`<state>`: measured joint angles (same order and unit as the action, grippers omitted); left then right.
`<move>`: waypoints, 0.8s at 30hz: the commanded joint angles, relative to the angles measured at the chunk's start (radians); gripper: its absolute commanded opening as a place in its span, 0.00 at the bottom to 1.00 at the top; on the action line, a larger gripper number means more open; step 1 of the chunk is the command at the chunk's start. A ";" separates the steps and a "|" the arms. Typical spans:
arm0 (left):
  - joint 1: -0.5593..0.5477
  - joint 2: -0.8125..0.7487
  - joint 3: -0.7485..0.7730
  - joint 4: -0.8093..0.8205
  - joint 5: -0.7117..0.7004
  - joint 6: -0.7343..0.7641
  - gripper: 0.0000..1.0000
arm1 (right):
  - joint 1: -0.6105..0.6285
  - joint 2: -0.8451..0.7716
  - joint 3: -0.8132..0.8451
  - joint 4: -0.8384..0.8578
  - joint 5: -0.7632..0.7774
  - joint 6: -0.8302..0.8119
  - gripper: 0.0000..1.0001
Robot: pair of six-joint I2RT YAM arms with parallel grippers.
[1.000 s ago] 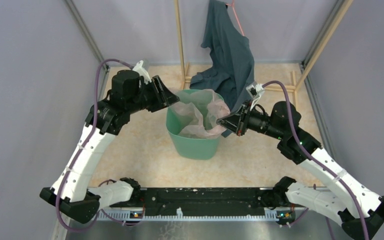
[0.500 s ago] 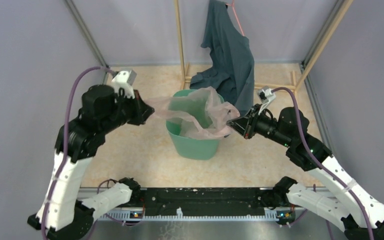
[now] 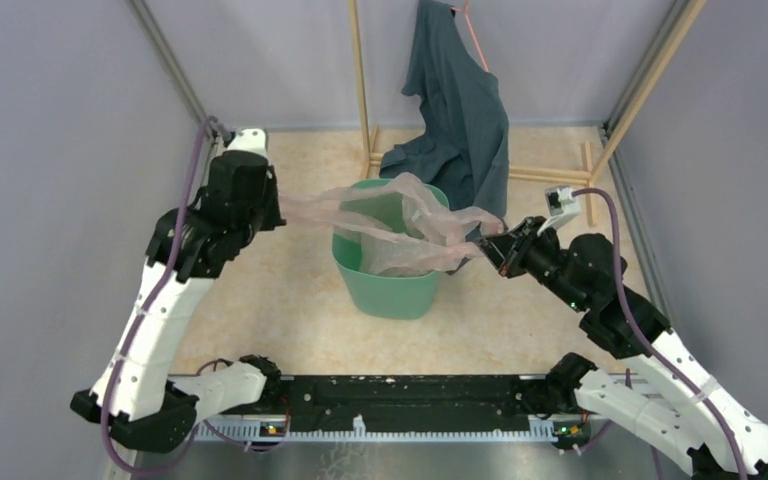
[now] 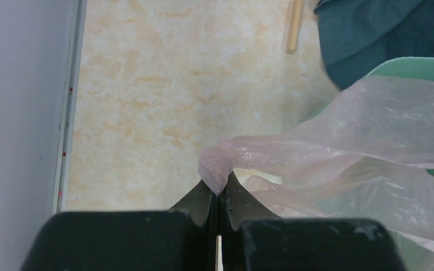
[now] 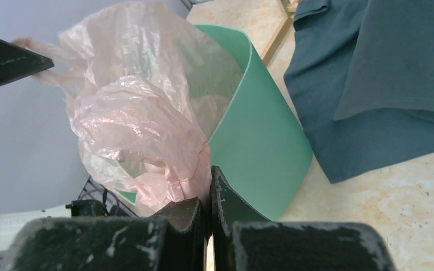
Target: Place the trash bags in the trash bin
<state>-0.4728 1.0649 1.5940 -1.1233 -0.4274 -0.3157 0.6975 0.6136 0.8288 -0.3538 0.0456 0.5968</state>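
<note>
Trash bag (image 3: 415, 200): thin pink film, pulled taut across the mouth of the trash bin (image 3: 390, 295). Its lower folds sag inside the rim and its upper edges are held above it. Left hand (image 4: 219, 191) is clenched on a bunched corner, well out past the bin's left side. Right hand (image 5: 209, 183) is clenched on the opposite edge, just past the bin's right side. The opposed pull probably spreads the opening so it can seat over the rim. A dark teal garment (image 3: 460, 110) hangs behind the bin, not involved.
</note>
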 commanded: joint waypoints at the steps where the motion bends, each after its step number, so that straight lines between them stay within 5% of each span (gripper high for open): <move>1: 0.000 0.021 0.079 0.020 0.023 0.005 0.00 | -0.003 0.028 -0.009 0.120 -0.053 -0.031 0.00; 3: 0.001 -0.004 0.086 0.059 0.167 -0.015 0.06 | -0.003 0.064 0.026 0.152 -0.199 -0.054 0.00; 7: 0.001 -0.055 0.073 0.091 0.349 -0.111 0.33 | -0.003 0.134 0.070 0.190 -0.363 -0.025 0.00; 14: 0.002 -0.077 0.067 -0.034 0.403 -0.312 0.88 | -0.003 0.145 0.058 0.245 -0.442 -0.015 0.00; 19: 0.000 -0.116 -0.022 0.039 0.541 -0.495 0.97 | -0.003 0.144 0.056 0.239 -0.458 -0.036 0.00; 24: 0.001 -0.145 -0.145 0.207 0.571 -0.735 0.91 | -0.004 0.132 0.046 0.238 -0.470 -0.042 0.00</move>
<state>-0.4728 0.9398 1.5253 -1.0763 0.0704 -0.8162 0.6975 0.7670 0.8474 -0.1627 -0.3954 0.5758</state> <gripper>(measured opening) 0.939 0.004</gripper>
